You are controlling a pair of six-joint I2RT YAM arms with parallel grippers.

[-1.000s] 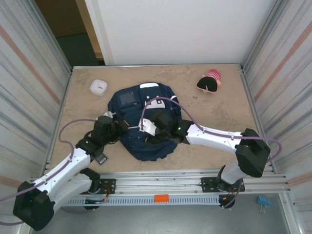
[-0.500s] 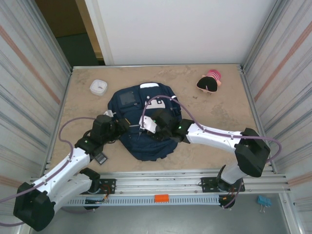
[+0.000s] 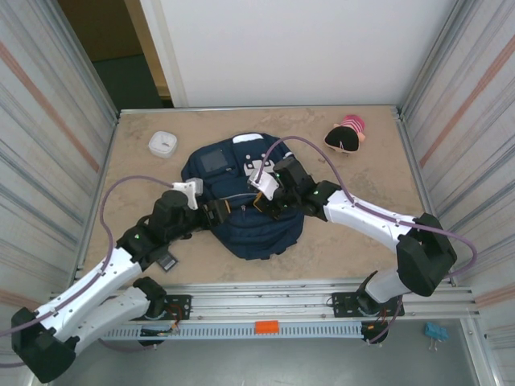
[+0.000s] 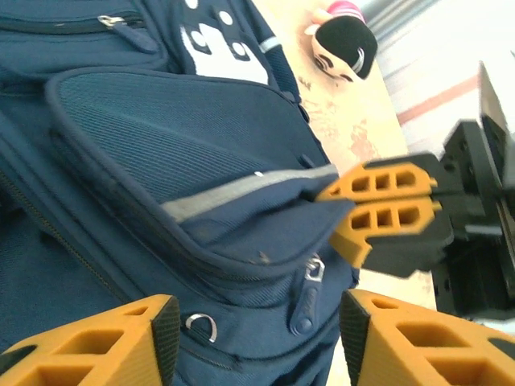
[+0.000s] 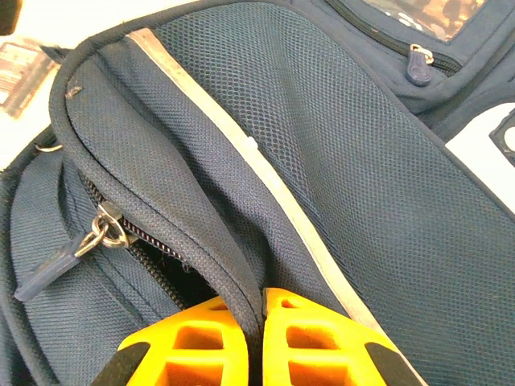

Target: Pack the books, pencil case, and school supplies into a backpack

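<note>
The backpack (image 3: 249,205) lies flat in the middle of the sandy, stone-patterned table (image 3: 362,169); it is of navy blue woven fabric, with a white patch near its far end and a grey square pocket on its far left part. The right claw (image 5: 257,338) is pressed together on a fold of the backpack, a rounded flap edged with thick corded piping; its orange, ribbed plastic fingers pinch this edge between them, and the flap stands lifted off the body of the bag. The fabric of the flap is a fine mesh, and a thin pale stripe (image 5: 265,185) runs along it. Under the lifted edge a line of zip teeth is seen, with a dark gap behind it; a dark blue zip pull (image 5: 56,265) hangs on a small metal ring. The left claw (image 4: 257,322) is spread, its two orange fingers well apart and holding nothing; it points at the near left side of the backpack, just below the pinched flap. Far on the table there are a small white square box (image 3: 162,144) with rounded corners, and a soft black and pink toy (image 3: 346,135), both apart from the bag.
</note>
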